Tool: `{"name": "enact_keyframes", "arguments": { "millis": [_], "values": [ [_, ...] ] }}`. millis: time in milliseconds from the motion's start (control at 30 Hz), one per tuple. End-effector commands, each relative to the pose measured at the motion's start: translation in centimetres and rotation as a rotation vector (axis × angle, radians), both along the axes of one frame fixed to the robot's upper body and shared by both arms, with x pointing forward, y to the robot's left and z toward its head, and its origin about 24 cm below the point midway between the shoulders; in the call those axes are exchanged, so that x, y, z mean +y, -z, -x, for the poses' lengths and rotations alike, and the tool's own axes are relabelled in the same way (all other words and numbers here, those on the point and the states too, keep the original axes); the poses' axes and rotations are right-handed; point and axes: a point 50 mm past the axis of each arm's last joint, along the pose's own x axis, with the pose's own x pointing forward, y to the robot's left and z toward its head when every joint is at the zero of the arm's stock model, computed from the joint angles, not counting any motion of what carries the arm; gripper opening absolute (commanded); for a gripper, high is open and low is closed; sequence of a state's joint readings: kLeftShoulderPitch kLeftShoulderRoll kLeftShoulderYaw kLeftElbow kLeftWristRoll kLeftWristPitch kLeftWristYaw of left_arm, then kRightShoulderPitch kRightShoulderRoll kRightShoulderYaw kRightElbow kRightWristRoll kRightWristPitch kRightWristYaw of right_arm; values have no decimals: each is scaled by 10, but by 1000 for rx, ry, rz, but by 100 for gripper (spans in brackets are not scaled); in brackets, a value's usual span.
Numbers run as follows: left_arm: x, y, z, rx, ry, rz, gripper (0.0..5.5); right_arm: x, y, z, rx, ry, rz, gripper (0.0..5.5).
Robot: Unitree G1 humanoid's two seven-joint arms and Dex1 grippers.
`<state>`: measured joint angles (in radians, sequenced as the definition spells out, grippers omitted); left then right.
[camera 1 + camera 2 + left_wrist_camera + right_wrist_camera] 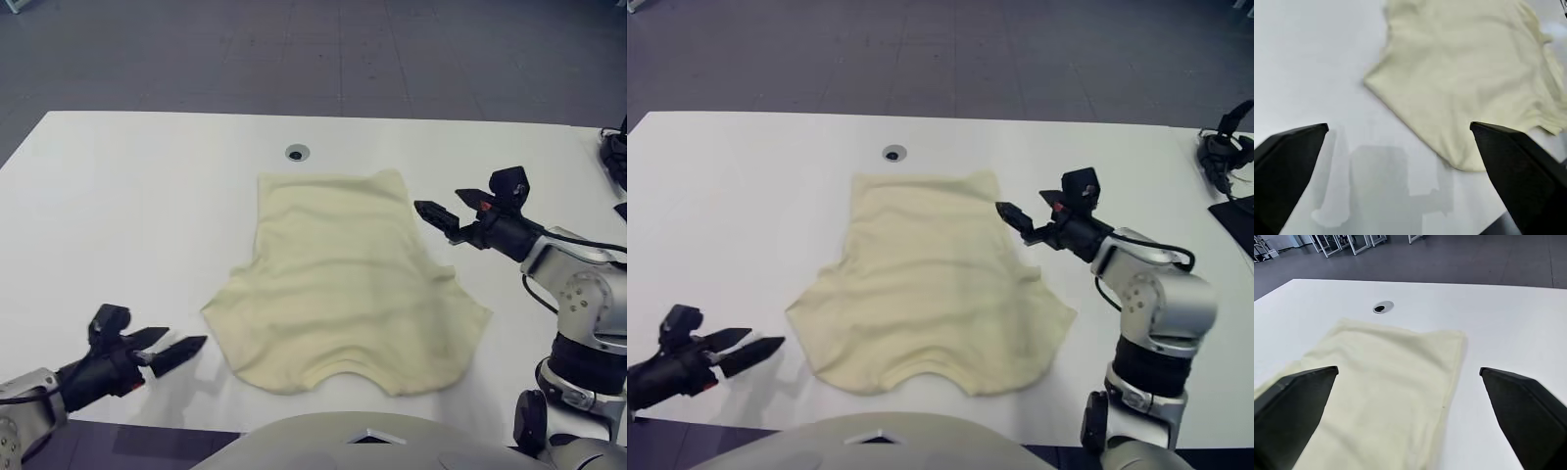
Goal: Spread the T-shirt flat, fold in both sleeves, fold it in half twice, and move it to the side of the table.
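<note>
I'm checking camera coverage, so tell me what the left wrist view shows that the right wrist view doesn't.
Left wrist view: the left gripper, open, facing a sleeve corner of the T-shirt. Right wrist view: the right gripper, open, facing the shirt's straight far edge, with the cable hole in the table and the floor beyond. Both: the pale yellow shirt lying on the white table.

White table (127,196) on a grey floor (294,49).
A round cable hole (297,153) sits ahead of the right gripper's (437,200) jaws, near the far edge; black cables (1220,157) lie well off to those jaws' right, at the table's corner.
</note>
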<state>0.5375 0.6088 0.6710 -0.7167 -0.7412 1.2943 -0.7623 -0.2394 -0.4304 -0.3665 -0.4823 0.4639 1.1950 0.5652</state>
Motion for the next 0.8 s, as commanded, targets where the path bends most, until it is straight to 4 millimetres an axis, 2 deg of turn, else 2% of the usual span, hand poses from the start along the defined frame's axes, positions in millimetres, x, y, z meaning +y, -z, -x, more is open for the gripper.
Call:
{"name": "enact_keyframes", "arguments": {
  "millis": [33,133,400,633,800],
  "values": [
    [-4,10,-10,8,-43,-59,540,3,-6,1,6,-1,5,539],
    [-3,18,-16,27,-82,-75,540,6,-7,0,5,-7,5,539],
    [-17,24,-29,21,-62,10,398,9,-6,-5,3,-15,6,540],
    [-14,31,-33,26,-87,-41,267,10,-6,-7,-2,-24,8,540],
    [-17,27,-33,9,-50,-16,174,9,-6,-6,1,-25,17,540]
  ]
}}
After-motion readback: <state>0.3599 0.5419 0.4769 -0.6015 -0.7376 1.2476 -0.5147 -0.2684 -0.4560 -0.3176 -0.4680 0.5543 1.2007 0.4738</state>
